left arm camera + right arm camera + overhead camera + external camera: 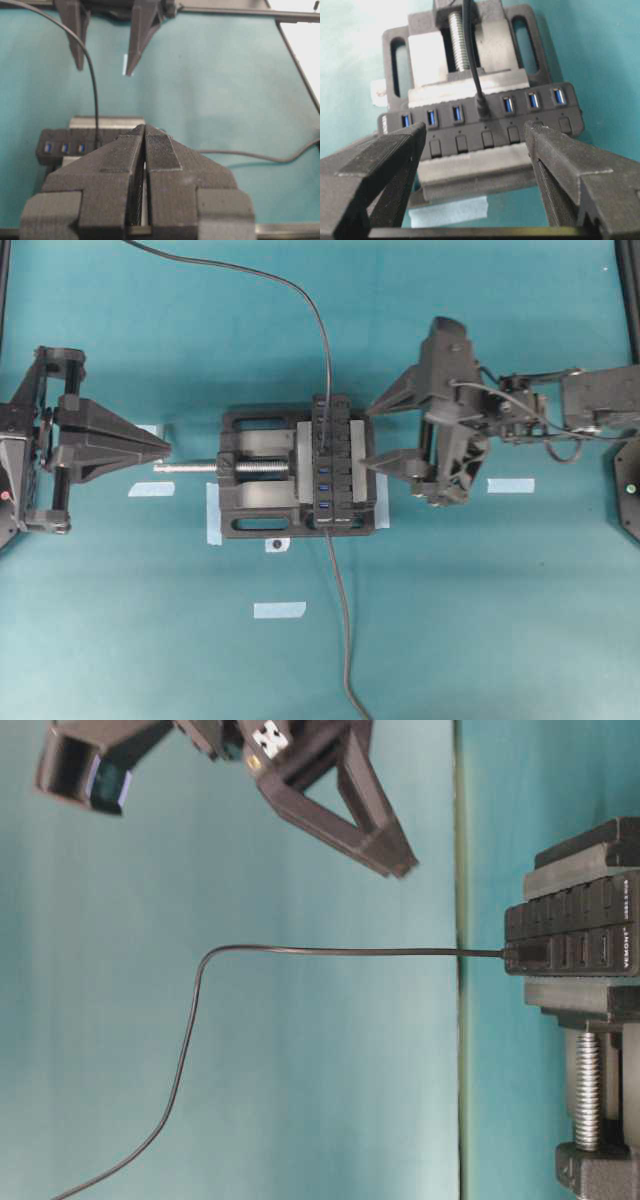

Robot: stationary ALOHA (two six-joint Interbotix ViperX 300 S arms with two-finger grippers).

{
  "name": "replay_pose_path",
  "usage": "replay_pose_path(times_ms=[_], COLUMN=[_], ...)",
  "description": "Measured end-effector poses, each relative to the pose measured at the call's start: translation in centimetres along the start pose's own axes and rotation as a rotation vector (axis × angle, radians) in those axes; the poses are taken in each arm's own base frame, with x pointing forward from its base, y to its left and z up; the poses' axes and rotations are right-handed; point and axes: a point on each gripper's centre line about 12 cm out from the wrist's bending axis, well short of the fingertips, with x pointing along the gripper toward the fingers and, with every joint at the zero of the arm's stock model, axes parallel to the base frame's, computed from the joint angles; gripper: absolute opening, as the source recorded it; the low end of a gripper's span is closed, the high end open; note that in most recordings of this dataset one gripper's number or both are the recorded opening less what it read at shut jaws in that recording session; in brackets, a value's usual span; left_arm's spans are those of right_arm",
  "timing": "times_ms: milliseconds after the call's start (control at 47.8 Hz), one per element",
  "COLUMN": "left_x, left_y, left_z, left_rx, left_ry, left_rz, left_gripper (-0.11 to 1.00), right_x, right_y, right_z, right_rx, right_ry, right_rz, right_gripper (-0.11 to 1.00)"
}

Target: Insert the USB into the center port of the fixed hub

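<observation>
The long narrow black hub [480, 127] with its row of blue slots sits clamped in the black vise with a silver screw [250, 468], which rests on the teal table [450, 620]. The small black USB plug [483, 111] on its thin dark cable [330, 951] stands seated in the middle slot of the hub, three blue slots showing on either side of it in the right wrist view. The black right gripper [475, 150] hangs just beside the hub on the side away from the vise screw, its jaws spread wide and empty, one finger [375, 165] to each side of the plug without touching it. The black left gripper [145, 165] sits beyond the screw's end, jaws pressed together on nothing.
</observation>
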Motion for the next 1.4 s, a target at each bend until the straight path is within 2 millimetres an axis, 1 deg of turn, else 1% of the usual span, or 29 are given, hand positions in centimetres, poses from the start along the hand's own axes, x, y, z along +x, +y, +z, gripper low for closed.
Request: replay_pose_path(times_ms=[335,607,984,1173,1403], left_x=[0.0,0.0,0.0,0.0,0.0], left_y=[0.0,0.0,0.0,0.0,0.0], left_z=[-0.1,-0.3,-0.3,-0.3,-0.2], left_rx=[-0.031,-0.032,-0.034,-0.032,-0.034], left_ry=[0.003,0.006,0.006,0.006,0.004], left_rz=[0.000,0.000,0.000,0.000,0.002], left_gripper=[0.00,0.00,0.00,0.00,0.00], right_x=[-1.7,-3.0,-4.9,-5.3,-5.2], right_y=[-0.1,-0.2,-0.3,-0.3,-0.3], right_z=[-1.0,-1.0,-2.0,-2.5,-3.1], right_rx=[-0.003,-0.003,-0.002,-0.002,-0.004], right_ry=[-0.011,-0.040,-0.079,-0.091,-0.096], right_rz=[0.001,0.005,0.012,0.015,0.021], right_gripper=[0.84,0.84,0.84,0.84,0.84])
